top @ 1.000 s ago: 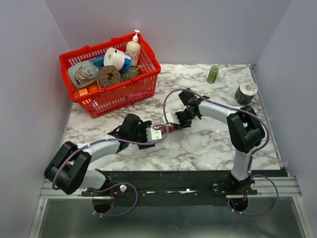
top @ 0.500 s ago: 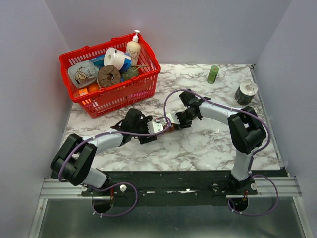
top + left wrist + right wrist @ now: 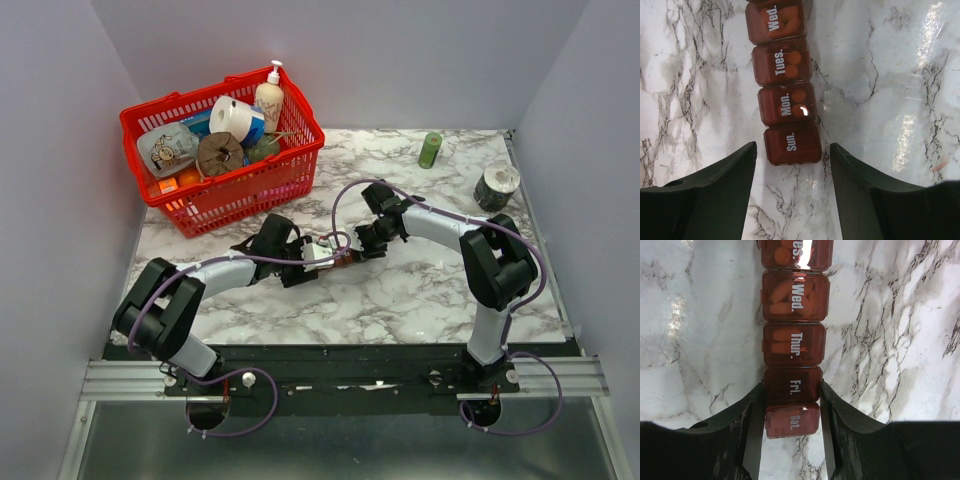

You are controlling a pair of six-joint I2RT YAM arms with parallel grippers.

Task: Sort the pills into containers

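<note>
Marbled white tabletop (image 3: pixel 430 290) spreads under both my arms. My right pincer (image 3: pixel 791 390) is clenched on the Fri-Sat end of the narrow dark red-brown plastic pill strip (image 3: pixel 794 290), pinning it steady mid-table, I judge. My left pincer (image 3: pixel 792 147) gapes, released, straddling the Sun end without touching. Toward the far-left corner sits a red plastic basket (image 3: pixel 240 190).

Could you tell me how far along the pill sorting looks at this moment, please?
Done: orange pills show in the pill organiser under Mon., Tues., Wed. and Thur., lids shut. In hand: the right hand clamps the end with Fri. and Sat.; the left hand is open around Sun., not touching. Left: Sun., Fri. and Sat. show no pills, so they seem unfilled.
</note>
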